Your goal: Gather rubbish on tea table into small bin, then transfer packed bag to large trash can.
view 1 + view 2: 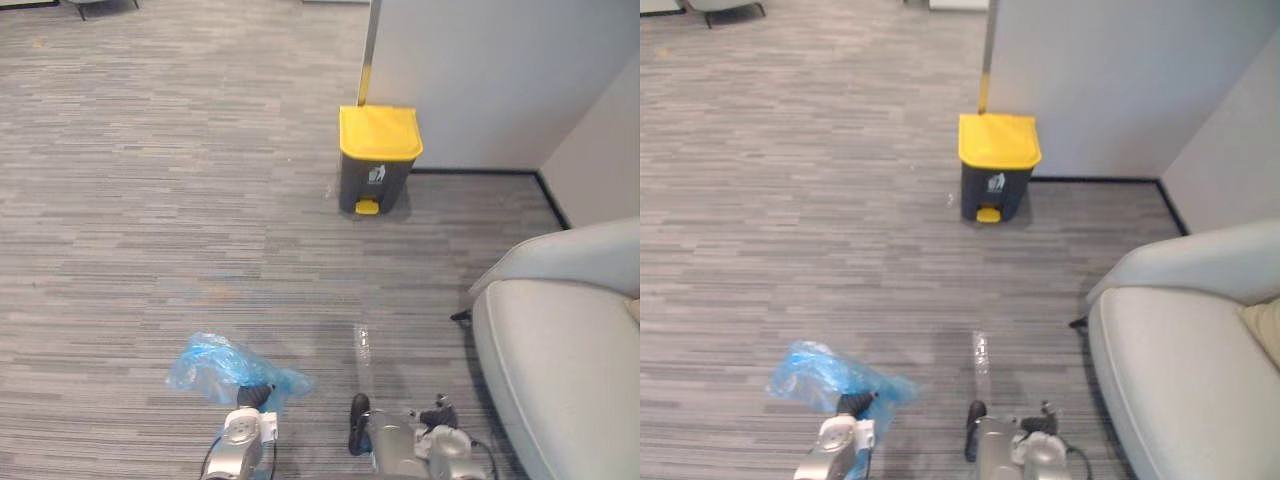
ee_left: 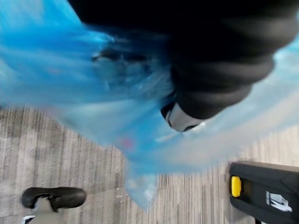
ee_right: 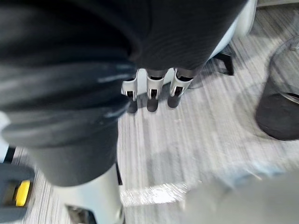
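Lower left, the left hand point(image 2: 181, 119) grips a crumpled blue plastic bag point(image 1: 215, 365); the right hand point(image 3: 153, 87) hangs slack-fingered; a yellow-lidded dark-grey bin point(image 1: 378, 160) stands upper centre.

I'm in an office lounge: striped grey carpet point(image 1: 150, 200), yellow-lidded pedal bin point(image 1: 378, 160) at twelve o'clock, pale armchair point(image 1: 570, 360) at three.

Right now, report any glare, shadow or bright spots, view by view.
Left eye view: a bright shiny streak lies on the grey striped carpet, and soft shadow edges the white padded sofa. Right wrist view: that streak glares white. Left wrist view: light glows through the crinkled blue plastic bag.
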